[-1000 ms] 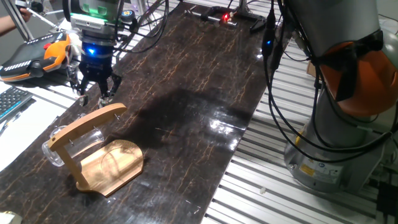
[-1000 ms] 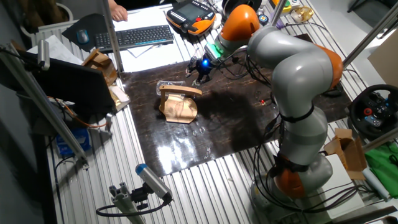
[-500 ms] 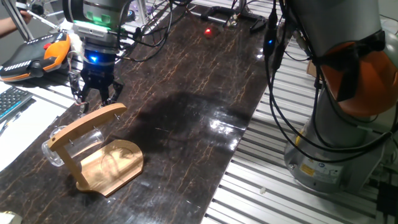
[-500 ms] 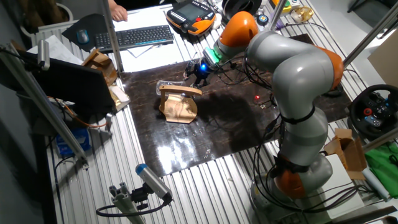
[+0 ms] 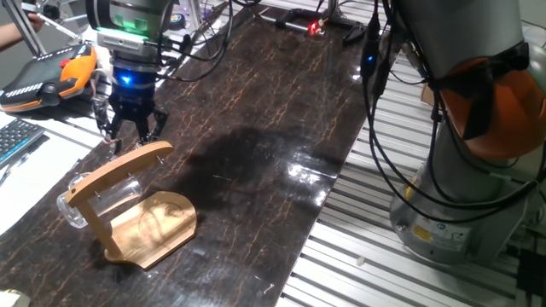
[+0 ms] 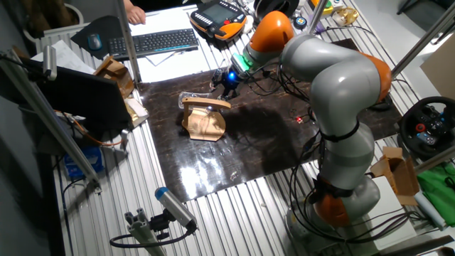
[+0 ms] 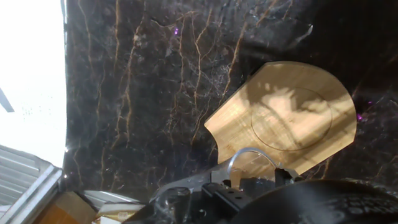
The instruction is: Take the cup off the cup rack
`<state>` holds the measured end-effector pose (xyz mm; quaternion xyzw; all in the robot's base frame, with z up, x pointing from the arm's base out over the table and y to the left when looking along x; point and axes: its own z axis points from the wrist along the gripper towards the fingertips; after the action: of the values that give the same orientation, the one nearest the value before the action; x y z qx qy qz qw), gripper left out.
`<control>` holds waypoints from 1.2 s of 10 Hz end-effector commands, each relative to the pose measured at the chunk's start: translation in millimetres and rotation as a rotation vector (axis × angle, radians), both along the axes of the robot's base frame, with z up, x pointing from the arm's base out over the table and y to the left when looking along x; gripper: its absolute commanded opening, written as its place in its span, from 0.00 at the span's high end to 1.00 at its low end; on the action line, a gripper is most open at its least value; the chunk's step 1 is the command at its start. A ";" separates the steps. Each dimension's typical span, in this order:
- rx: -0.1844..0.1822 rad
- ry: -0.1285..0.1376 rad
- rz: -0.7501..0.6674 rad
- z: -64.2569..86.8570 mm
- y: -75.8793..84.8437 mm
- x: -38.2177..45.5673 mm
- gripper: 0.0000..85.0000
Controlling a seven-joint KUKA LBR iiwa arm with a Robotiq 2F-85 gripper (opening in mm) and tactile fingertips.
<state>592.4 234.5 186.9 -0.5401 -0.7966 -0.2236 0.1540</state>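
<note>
Bamboo-coloured wood marks the rack (image 5: 136,213), which stands on the dark marbled table (image 5: 273,111) just below and in front of the gripper (image 5: 124,135). The rack has a rounded flat base, a short post and a long slanted arm; the upper end of that arm lies right under the gripper's fingertips, close to them, though contact cannot be confirmed from either fixed view. The gripper hangs above the table with its dark fingers (image 5: 150,124) spread apart and nothing between them. A blue light glows on the wrist just above the fingers.

The cup (image 5: 85,199), clear glass and faint against the table, hangs on the rack's arm at its lower end, away from the gripper but on the same side of the arm as it. It lies tilted, its open mouth facing outward from the post.

From the other fixed view the gripper (image 6: 226,87) sits just beyond the rack (image 6: 204,118), with the cup (image 6: 187,97) a pale glint beside the arm's low end.

In the hand view the rack's base (image 7: 286,118) fills the right of the frame below the camera, and a clear curved rim of glass shows near the hand's own dark housing at the bottom edge. The fingers cannot be made out there.
</note>
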 end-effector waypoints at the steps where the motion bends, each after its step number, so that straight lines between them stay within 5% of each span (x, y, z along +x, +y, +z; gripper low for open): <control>1: -0.016 0.001 0.039 -0.1 0.2 0.1 0.48; 2: -0.065 0.003 0.082 -0.1 0.2 0.1 0.47; 4: -0.080 0.010 0.147 -0.1 0.2 0.1 0.44; 8: -0.058 0.035 0.118 -0.9 1.2 0.9 0.43; 12: -0.047 0.056 0.065 0.4 28.9 12.1 0.42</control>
<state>604.7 263.2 187.2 -0.5231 -0.8146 -0.1839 0.1705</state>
